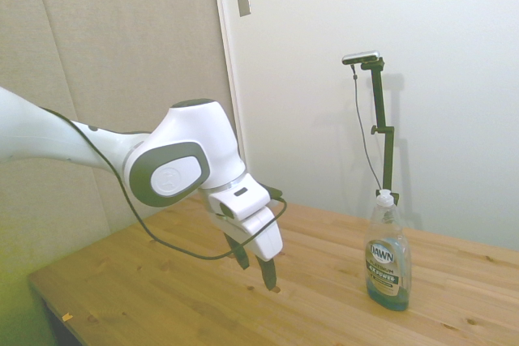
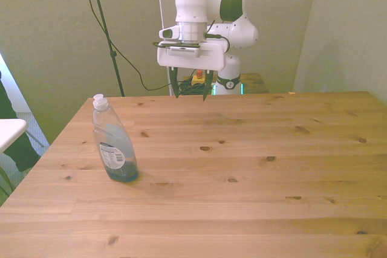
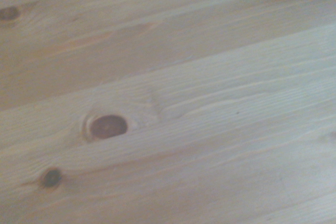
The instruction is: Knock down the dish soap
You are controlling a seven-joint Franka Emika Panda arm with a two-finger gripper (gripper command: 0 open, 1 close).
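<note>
In the side view, the dish soap (image 1: 388, 254) is standing upright on the wooden worktop (image 1: 324, 305), its long axis running vertical and its white cap pointing up; the clear bottle is showing blue liquid pooled in the lower part and a blue "Dawn" label across its front. The gripper (image 1: 254, 264) is hanging above the worktop, well apart from the bottle, with its dark fingers (image 1: 268, 273) pointing down, spread apart and gripping nothing. In the front view, the dish soap (image 2: 112, 142) is standing upright near the worktop's (image 2: 254, 167) edge at the front view's left, cap uppermost, with a white back label facing the camera and the blue liquid filling the lower body. The gripper (image 2: 190, 88) is hovering over the worktop, the fingers (image 2: 176, 86) released with a clear gap between them and touching nothing. In the wrist view, blurred wood grain with a dark knot (image 3: 108, 126) is filling the picture, and a blue patch is showing at one corner; whether it is the dish soap cannot be told.
</note>
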